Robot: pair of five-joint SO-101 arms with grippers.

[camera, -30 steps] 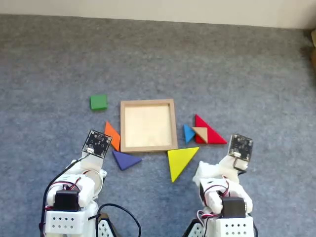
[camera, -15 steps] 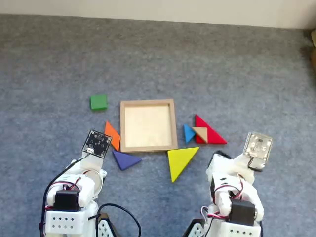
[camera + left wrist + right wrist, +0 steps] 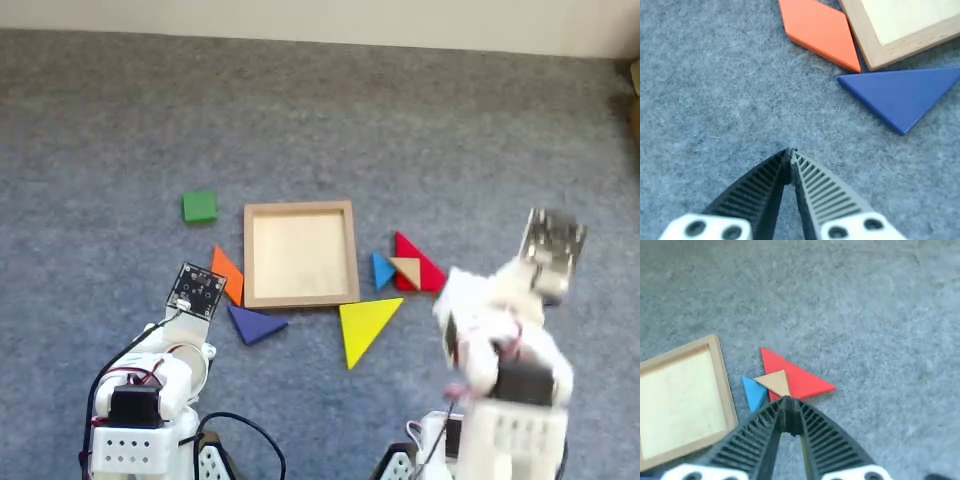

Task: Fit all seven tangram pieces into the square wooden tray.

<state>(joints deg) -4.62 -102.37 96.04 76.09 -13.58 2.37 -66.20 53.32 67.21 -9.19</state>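
The square wooden tray (image 3: 258,252) lies empty mid-table. An orange parallelogram (image 3: 228,273) and a dark blue triangle (image 3: 254,322) lie by its left front corner, a green square (image 3: 199,206) farther left. A yellow triangle (image 3: 365,324) sits at its right front corner. A light blue triangle (image 3: 381,269), a tan triangle (image 3: 407,270) and a red triangle (image 3: 420,262) cluster to its right. My left gripper (image 3: 790,152) is shut and empty over bare carpet near the orange parallelogram (image 3: 818,31) and blue triangle (image 3: 903,93). My right gripper (image 3: 788,401) is shut, raised above the tan triangle (image 3: 773,382) and red triangle (image 3: 800,376).
Grey carpet (image 3: 320,120) covers the whole table, open toward the back. The right arm (image 3: 505,330) rises at the right front; the left arm (image 3: 165,360) sits low at the left front. A pale wall edge (image 3: 320,20) runs along the far side.
The right arm has lifted and swung to the right and away from its base, its wrist now higher over the carpet right of the red triangle. The left arm has stayed still.
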